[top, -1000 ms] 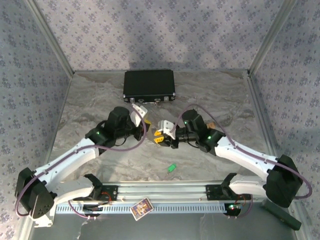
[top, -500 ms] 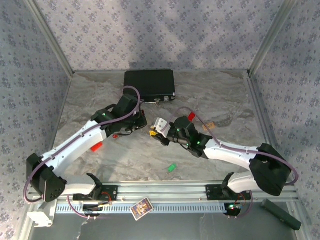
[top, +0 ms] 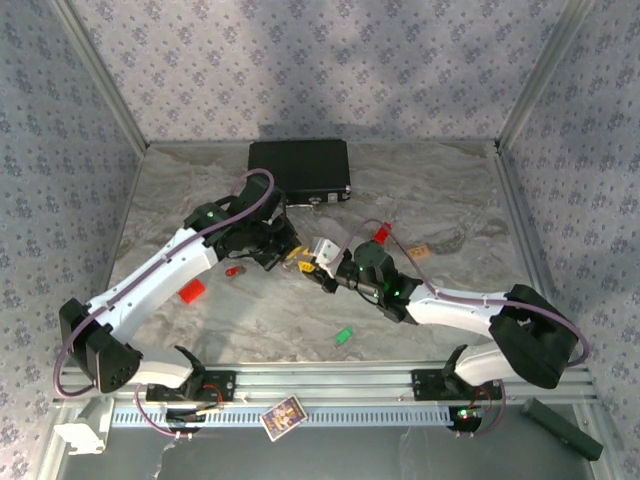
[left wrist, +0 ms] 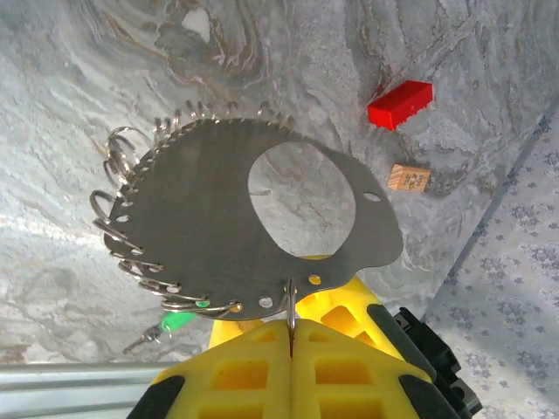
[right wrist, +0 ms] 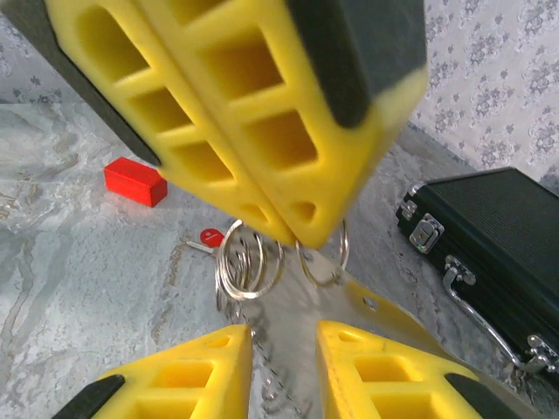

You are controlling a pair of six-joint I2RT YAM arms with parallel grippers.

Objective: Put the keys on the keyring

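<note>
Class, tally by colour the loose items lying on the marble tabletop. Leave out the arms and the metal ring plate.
Red: 3 (near red block, far red block, red key)
Green: 1 (green key)
Brown: 1 (brown block)
Black: 1 (black case)
Total: 6

I am counting one keyring (left wrist: 210,218), one black case (top: 299,168), two red blocks (top: 191,291) (top: 381,234), one wooden bit (top: 420,250), one card (top: 282,415), plus one red key (top: 232,271) and one green key (top: 343,336) on the desk (top: 450,190).

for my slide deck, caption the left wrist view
Left tool pinches the keyring by its edge above the marble table, a red block beyond.
</note>
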